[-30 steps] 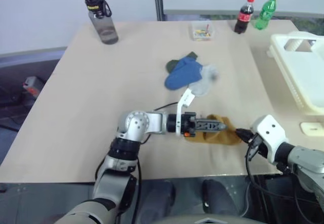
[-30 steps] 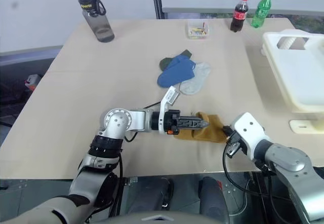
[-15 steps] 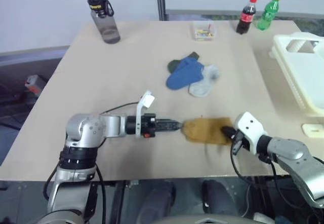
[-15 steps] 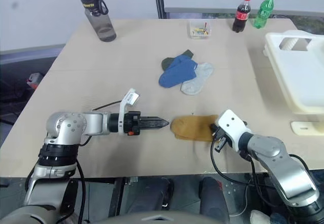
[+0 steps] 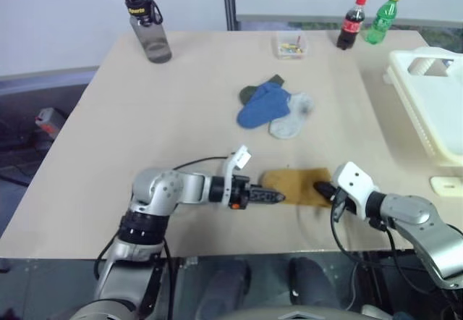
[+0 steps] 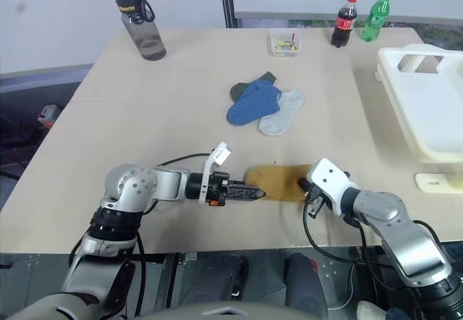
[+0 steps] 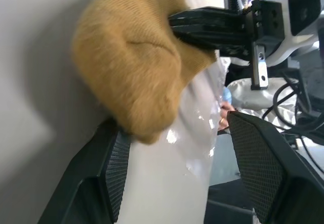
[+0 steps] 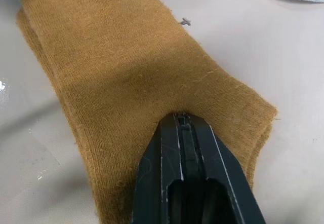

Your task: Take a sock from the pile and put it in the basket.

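The sock, mustard yellow, lies flat on the table near its front edge, on the near side of the pile and well apart from it. The pile holds a blue sock, a pale grey sock and a dark green one overlapping each other. The right gripper has its fingers pressed together, and their tip rests on the end of the sock that lies away from the left gripper; whether any cloth is pinched between them I cannot tell. The left gripper meets the sock's other, rounded end; in its wrist view its fingers stand spread, one touching the sock's rounded end, the other clear of it. The basket, cream white, sits far to the right of the pile, at the table's right edge. Beyond the pile, toward the table's far edge, stand a small clear box, a cola bottle and a green bottle; a dark water bottle stands far to the pile's left
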Robot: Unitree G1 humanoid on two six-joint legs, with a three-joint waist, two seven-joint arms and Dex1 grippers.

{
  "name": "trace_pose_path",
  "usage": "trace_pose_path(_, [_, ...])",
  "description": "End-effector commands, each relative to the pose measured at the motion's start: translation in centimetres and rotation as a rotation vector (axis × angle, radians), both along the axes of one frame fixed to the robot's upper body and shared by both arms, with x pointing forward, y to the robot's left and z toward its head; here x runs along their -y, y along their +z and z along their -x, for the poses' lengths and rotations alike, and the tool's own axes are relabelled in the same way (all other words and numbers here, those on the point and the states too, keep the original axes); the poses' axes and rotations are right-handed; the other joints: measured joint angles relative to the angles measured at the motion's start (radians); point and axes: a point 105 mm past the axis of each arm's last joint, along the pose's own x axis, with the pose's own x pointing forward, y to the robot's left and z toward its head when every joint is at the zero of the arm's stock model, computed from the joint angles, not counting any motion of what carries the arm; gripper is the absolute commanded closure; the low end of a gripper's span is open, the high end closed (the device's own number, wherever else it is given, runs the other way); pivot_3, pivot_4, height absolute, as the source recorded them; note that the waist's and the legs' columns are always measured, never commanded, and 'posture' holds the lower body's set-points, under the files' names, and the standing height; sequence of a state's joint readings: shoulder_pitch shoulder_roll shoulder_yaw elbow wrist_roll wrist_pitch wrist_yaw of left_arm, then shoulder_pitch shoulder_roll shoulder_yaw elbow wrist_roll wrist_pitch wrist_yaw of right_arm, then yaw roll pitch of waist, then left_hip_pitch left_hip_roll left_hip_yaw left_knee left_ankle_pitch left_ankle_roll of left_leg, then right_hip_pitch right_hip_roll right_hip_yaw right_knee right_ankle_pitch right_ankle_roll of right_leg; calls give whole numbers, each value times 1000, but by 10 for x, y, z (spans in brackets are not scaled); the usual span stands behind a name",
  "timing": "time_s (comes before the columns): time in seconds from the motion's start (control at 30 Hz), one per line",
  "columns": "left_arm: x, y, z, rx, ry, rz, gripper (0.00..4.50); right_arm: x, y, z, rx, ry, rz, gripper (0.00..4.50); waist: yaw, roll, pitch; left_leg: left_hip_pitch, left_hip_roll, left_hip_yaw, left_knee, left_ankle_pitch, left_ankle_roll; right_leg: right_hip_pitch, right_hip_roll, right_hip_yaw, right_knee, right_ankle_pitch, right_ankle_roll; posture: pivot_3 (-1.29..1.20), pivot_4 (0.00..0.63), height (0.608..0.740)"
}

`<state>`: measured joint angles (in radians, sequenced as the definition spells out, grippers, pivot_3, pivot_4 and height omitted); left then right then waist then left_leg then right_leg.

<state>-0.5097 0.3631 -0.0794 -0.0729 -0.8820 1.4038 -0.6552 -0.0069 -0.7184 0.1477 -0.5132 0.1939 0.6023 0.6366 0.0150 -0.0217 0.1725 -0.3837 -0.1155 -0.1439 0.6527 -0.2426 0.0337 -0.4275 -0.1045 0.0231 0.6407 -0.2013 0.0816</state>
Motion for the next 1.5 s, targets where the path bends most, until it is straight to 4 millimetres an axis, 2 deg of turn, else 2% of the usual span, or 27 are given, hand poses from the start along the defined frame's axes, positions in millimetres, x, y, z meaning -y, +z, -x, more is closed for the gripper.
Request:
trace_pose_path(0.03, [15,25,-1,81,-50,136,1343,1,-15,9,-77,-10,10,4476,0,0,0,0,0,0,0,0,0,0,0,0,0,0,0,0,150,740])
trace_pose_path(0.13, [24,40,3,83,-106,234,1343,1,-14,10,-79,-16,3,4476,0,0,0,0,0,0,0,0,0,0,0,0,0,0,0,0,150,740])
trace_pose_path(0.33, [44,49,7,97,-206,329,1343,0,-8,14,-78,-37,-31,4476,0,0,0,0,0,0,0,0,0,0,0,0,0,0,0,0,150,740])
trace_pose_path(0.57, [76,38,2,72,-219,360,1343,0,3,19,-71,-59,-60,4476,1,0,0,-1,0,0,0,0,0,0,0,0,-1,0,0,0,150,740])
trace_pose_path(0.67, [65,37,-6,68,-162,336,1343,4,4,23,-69,-78,-43,4476,0,0,0,-1,0,0,0,-1,2,0,0,0,-1,0,0,0,150,740])
trace_pose_path(0.9, [-20,29,-6,118,-40,145,1343,4,-6,19,-84,-78,-32,4476,-12,1,0,0,2,0,-1,-2,3,-1,1,0,0,0,0,0,150,740])
trace_pose_path(0.97, [-35,29,-3,140,-25,100,1343,3,-7,17,-84,-71,-37,4476,-11,0,0,0,1,0,-1,-2,3,0,1,0,0,0,0,0,150,740])
trace_pose_path(1.0, [-39,28,0,155,-32,75,1088,1,-8,16,-83,-68,-41,4494,-9,0,0,0,1,1,-1,-2,3,0,1,1,-1,0,0,0,150,740])
trace_pose_path(1.1, [-41,23,4,164,-44,39,121,-3,-10,13,-80,-57,-51,4500,-3,0,0,1,1,0,-1,-2,3,1,1,0,-1,-1,2,0,150,740])
trace_pose_path(1.13, [-39,19,1,175,-29,17,43,-4,-11,12,-80,-54,-52,4500,-2,0,0,2,1,0,-1,-2,3,1,1,0,-1,-1,2,0,150,740])
trace_pose_path(1.27, [-24,17,0,179,-34,9,43,-6,-10,10,-74,-44,-55,4500,-4,0,0,3,2,0,-1,-3,3,2,1,0,0,-2,3,0,150,740])
trace_pose_path(1.47, [2,0,-2,69,-24,-16,43,-9,-10,12,-76,-29,-57,4500,-5,0,0,3,2,0,-1,-2,3,2,2,0,0,-2,3,0,150,740])
trace_pose_path(1.5, [7,1,-4,42,-9,13,276,-10,-10,13,-76,-24,-59,4500,-3,-1,-1,3,2,0,-1,-2,3,2,2,0,0,-2,3,0,150,740])
